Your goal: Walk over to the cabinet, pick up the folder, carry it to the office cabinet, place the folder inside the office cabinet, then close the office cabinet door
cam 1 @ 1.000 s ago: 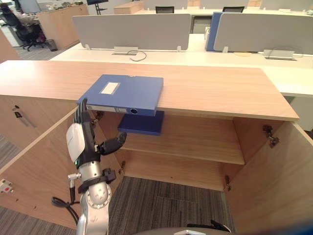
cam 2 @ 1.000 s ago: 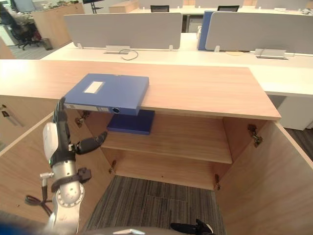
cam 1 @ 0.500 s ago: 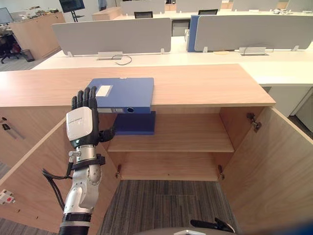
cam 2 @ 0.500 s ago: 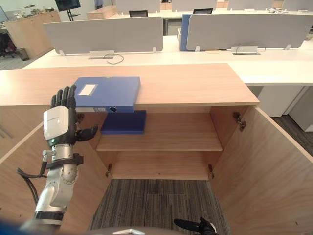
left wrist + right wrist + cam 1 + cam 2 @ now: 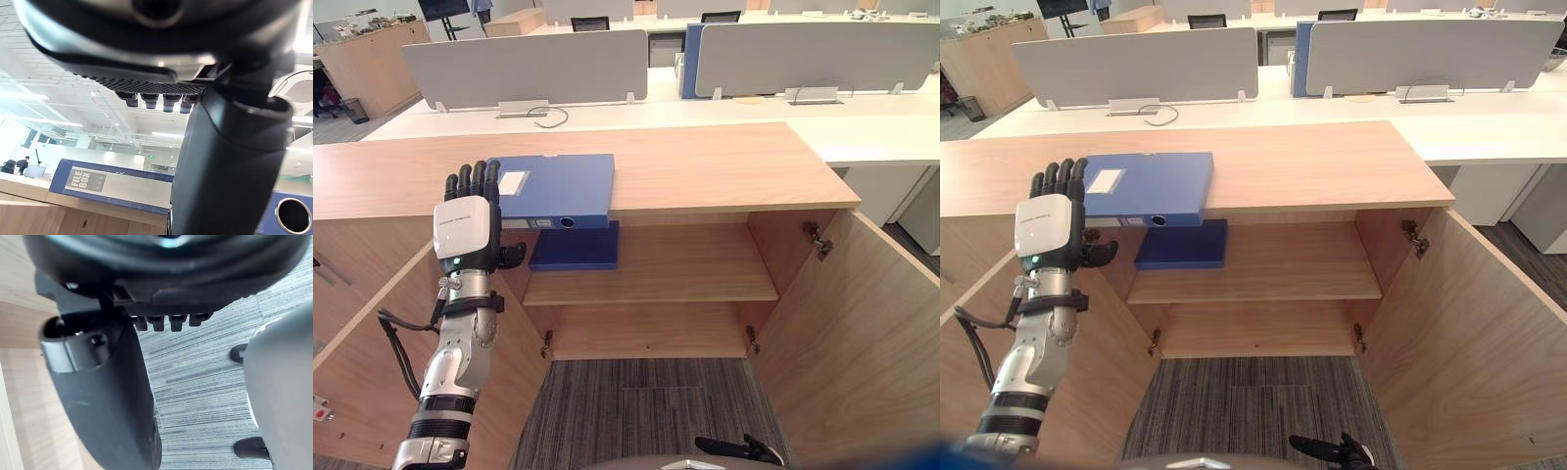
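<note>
The left hand point(image 5: 466, 230) is raised near the white-labelled blue folder point(image 5: 566, 186), its fingers point(image 5: 476, 180) straight, together, holding nothing.

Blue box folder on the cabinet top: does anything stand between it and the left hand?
Nothing visible does. The open left hand is raised right before the blue box folder's near left corner on the wooden cabinet top, no object between.

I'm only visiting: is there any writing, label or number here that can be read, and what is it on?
"FILE BOX": spine label of the blue folder lying on the cabinet.
White label on the folder's upper face: nothing readable.
Small print on the white back of the left hand: too small to read.
</note>
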Robot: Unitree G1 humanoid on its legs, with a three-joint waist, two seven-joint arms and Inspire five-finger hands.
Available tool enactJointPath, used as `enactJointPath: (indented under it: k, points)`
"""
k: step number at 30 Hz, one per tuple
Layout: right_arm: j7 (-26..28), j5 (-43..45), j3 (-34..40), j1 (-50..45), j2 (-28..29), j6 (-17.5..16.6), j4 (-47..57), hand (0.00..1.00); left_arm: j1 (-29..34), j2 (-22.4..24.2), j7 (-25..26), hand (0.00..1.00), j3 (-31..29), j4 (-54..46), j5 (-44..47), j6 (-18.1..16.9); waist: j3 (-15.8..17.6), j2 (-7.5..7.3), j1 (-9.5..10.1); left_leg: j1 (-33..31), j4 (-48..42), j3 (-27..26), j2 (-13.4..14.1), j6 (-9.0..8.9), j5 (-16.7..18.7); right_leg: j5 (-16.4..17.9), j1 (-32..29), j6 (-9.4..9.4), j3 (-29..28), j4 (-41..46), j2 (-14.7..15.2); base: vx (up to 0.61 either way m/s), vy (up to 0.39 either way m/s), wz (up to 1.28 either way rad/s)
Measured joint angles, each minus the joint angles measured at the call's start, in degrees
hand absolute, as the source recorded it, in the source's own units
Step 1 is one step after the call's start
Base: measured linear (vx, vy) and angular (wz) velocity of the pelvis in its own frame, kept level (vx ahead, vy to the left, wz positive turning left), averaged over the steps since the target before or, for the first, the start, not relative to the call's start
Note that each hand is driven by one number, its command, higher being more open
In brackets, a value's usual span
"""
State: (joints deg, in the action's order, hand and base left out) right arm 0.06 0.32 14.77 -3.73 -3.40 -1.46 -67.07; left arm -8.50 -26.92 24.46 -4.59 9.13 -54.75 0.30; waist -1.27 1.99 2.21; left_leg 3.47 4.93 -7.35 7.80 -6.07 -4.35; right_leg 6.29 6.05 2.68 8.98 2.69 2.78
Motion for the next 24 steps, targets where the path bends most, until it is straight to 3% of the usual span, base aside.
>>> enactJointPath:
  k: [17,18,24]
  points:
    - [0.0,0.0,-0.3,0.2,-0.1,-0.1,0.1,1.0,-4.3,-2.1,-0.7,1.0,4.7,9.0,-1.0,-1.0,-0.2,0.04,-1.15,0.2,0.0,-1.1,0.0,0.03,0.0,-0.4,-1.0,-0.19,-1.7,0.2,0.0,-0.01,0.01,-0.05]
    - [0.0,0.0,-0.3,0.3,-0.1,-0.1,0.1,1.0,-4.5,-2.1,-0.8,0.0,5.1,9.5,-1.0,-1.0,-0.2,0.04,-1.31,0.2,0.0,-1.2,0.0,0.03,0.0,-0.6,-1.0,-0.17,-1.9,0.2,0.0,-0.03,0.023,-0.08]
    - [0.0,-0.1,-0.4,0.3,-0.2,-0.3,0.2,1.0,-7.1,-2.1,-1.2,0.0,6.5,12.8,-1.0,-1.1,-0.3,0.02,-1.61,0.6,0.0,-1.6,0.0,0.08,0.1,-1.1,-1.0,-0.1,-2.6,0.2,0.1,-0.04,0.022,-0.07]
